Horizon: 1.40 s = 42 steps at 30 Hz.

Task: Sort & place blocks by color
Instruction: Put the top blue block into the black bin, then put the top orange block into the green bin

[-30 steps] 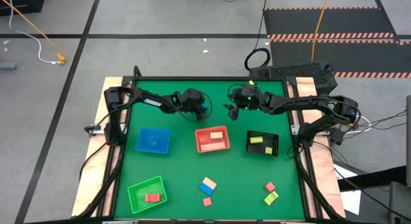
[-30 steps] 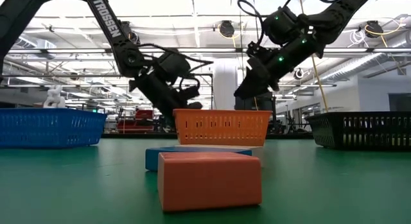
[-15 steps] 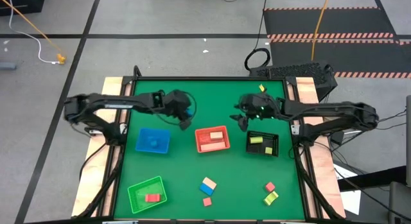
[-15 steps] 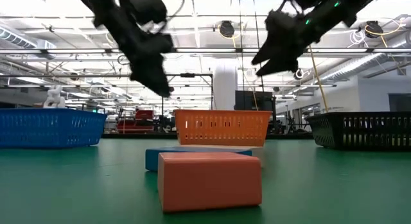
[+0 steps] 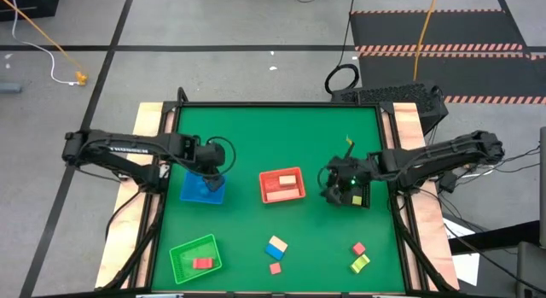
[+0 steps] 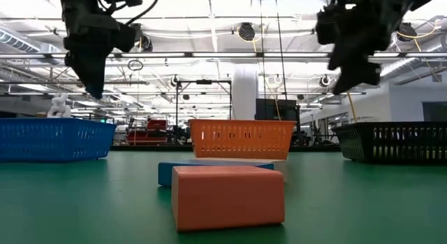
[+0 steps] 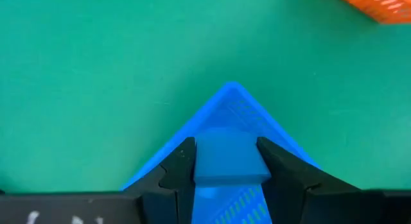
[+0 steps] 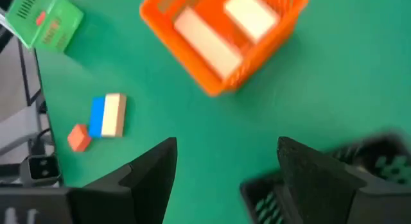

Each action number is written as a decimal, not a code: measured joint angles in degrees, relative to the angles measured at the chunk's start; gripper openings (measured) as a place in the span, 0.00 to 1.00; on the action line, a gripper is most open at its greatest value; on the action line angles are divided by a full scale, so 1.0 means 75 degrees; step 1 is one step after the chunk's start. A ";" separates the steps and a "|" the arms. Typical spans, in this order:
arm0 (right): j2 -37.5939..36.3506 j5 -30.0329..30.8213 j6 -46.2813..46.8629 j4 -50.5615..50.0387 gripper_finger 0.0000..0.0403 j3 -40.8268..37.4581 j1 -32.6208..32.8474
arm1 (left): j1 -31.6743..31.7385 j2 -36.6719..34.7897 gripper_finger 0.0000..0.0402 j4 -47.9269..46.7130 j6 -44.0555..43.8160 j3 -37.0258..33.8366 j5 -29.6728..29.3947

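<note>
My left gripper [image 7: 225,161] hangs over corner of blue tray [image 7: 226,101], fingers clamped on blue block [image 7: 226,153]. My right gripper [image 8: 225,169] is above black tray [image 5: 360,196], fingers spread wide, nothing between. Remaining blocks: blue-tan pair [image 5: 275,246], small red one [image 5: 275,268], red [image 5: 358,248] and yellow-green [image 5: 360,263] near front of table.
</note>
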 joint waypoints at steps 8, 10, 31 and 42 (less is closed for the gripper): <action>0.0000 -0.0003 0.2016 -0.0625 0.64 0.0000 0.1159 | -0.0514 0.0465 0.33 -0.0026 -0.0397 -0.0533 0.0111; 0.0000 -0.0005 0.2334 -0.0625 0.64 0.0000 0.1370 | -0.0580 0.0520 0.33 0.0019 -0.0475 -0.0656 0.0027; 0.0002 -0.0419 0.3612 -0.0857 0.64 0.0000 0.2560 | -0.1429 0.0524 0.72 0.0001 -0.1541 -0.0723 -0.0025; 0.0710 -0.0984 0.4425 -0.1484 0.64 0.0000 0.3336 | -0.1847 0.0515 0.57 0.0782 -0.1441 0.0119 -0.0038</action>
